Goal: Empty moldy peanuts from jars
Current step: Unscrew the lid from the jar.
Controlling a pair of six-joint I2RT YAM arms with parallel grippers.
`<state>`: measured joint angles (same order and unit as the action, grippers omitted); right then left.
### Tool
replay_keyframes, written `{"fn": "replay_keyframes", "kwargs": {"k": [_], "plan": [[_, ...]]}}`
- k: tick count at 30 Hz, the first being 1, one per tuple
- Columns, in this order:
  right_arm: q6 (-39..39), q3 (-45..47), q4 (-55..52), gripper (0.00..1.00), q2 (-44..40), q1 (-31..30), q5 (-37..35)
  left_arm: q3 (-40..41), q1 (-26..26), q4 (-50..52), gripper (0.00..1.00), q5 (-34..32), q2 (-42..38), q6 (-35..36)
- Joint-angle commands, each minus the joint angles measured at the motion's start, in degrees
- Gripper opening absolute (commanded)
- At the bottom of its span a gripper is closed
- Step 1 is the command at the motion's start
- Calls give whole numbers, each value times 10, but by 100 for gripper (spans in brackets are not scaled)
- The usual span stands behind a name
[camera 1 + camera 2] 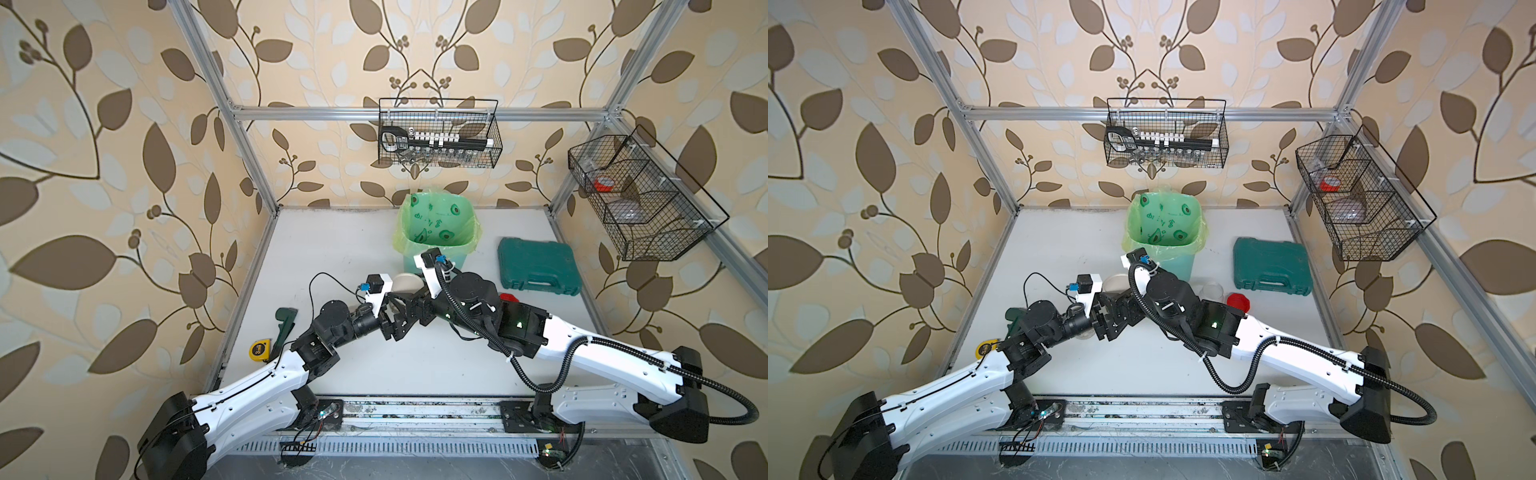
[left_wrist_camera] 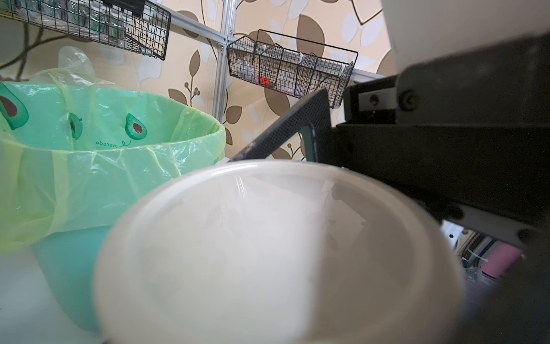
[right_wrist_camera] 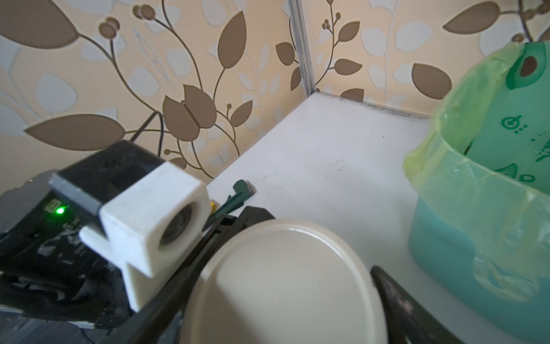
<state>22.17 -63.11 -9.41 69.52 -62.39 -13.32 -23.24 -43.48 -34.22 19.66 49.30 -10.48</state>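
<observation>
Presently both arms meet nose to nose over the middle of the worktop. Between them is a squat jar, of which only the beige lid shows plainly. The right gripper straddles that lid, one finger at each side of the rim; jaws clamped or merely close, cannot tell. The left gripper points in from the opposite side, its jaws hidden by the lid; holding the jar body or not, cannot tell. Lid still on, no moldy peanuts in sight. The mint-green bin stands just beyond, toward the far edge. Judgement: the right arm is nearer the lid, so removing it falls there.
</observation>
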Motion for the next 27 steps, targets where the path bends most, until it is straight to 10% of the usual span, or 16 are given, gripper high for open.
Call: {"fn": "replay_keyframes", "kwargs": {"k": [1,8,27], "plan": [[-6,-22,-8,79,5,-5,-12,-25,-2,-43,0,17,-11,6],[-10,-14,-20,33,-7,-3,22,-30,-2,-27,0,28,-20,0],[-49,23,3,14,-92,147,563,-64,-2,-55,0,165,-20,-63]]}}
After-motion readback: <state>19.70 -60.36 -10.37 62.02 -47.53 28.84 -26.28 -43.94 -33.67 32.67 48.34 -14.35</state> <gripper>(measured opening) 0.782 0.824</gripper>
